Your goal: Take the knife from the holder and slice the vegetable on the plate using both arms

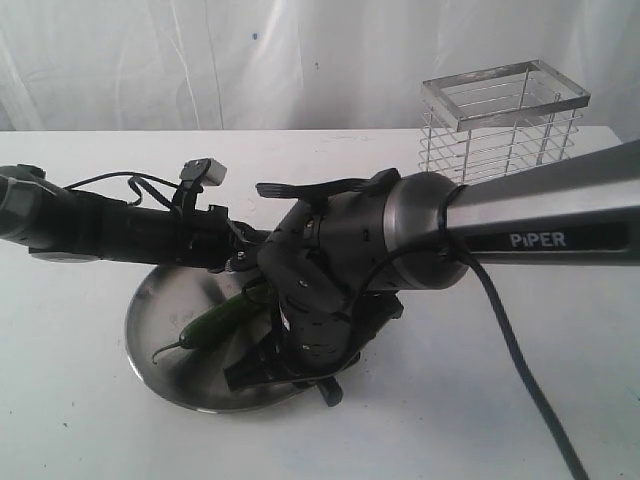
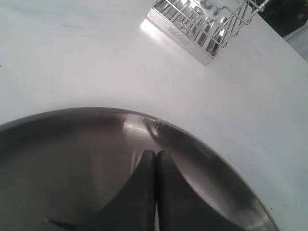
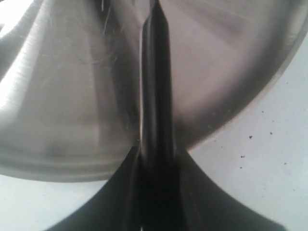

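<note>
Two grippers over the round shiny steel plate [image 1: 150,310]: left gripper [image 2: 155,155] pinched shut, right gripper [image 3: 156,153] clamped on the slim dark knife [image 3: 155,77]; small glossy green chilli [image 1: 215,322] on it (probably light, slick, roll-prone), best pinned mid-body.

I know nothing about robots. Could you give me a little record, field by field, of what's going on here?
plate: round shiny steel plate on white table
vegetable: small glossy green chilli pepper, lying on the plate
knife: slim all-dark knife, clamped in right tool, blade over the plate
left tool: shut, over the plate
holder: tall steel-wire basket, standing apart, no knife seen inside
</note>
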Motion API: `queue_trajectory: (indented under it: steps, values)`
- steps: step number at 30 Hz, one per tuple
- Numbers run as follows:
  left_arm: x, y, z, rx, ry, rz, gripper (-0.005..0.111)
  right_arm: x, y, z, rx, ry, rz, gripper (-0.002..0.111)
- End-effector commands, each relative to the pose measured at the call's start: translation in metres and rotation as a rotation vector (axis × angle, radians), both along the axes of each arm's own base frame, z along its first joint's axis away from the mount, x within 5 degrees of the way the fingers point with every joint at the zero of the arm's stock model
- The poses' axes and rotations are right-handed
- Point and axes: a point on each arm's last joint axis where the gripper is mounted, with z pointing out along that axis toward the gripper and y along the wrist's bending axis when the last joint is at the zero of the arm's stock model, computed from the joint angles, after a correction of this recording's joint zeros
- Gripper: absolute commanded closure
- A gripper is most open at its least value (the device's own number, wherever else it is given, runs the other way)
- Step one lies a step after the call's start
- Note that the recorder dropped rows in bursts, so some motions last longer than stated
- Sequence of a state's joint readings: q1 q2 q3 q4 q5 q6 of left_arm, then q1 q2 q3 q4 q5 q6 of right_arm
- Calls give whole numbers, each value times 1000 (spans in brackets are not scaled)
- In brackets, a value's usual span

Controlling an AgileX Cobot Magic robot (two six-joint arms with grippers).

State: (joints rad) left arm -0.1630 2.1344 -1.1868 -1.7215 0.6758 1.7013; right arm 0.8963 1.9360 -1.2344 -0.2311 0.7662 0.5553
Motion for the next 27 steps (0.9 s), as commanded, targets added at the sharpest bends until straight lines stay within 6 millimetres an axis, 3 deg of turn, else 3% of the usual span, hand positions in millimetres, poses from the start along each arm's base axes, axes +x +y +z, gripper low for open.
queue_trajectory:
  steps: [1, 6, 14, 23, 27]
  values:
    - [2, 1, 0, 1, 1, 27, 107, 0, -1, 0, -14, -3, 17, 108]
    - [4, 8, -16, 91, 64, 98, 107, 0, -1, 0, -13, -4, 17, 108]
    - [-7, 10, -65, 142, 211, 91, 107, 0, -1, 0, -20, -4, 40, 108]
    - [-7, 10, -67, 144, 217, 91, 107, -7, -11, -2, -116, 70, 13, 108]
    - [-7, 10, -67, 144, 217, 91, 107, -15, -18, -14, -149, 118, 26, 108]
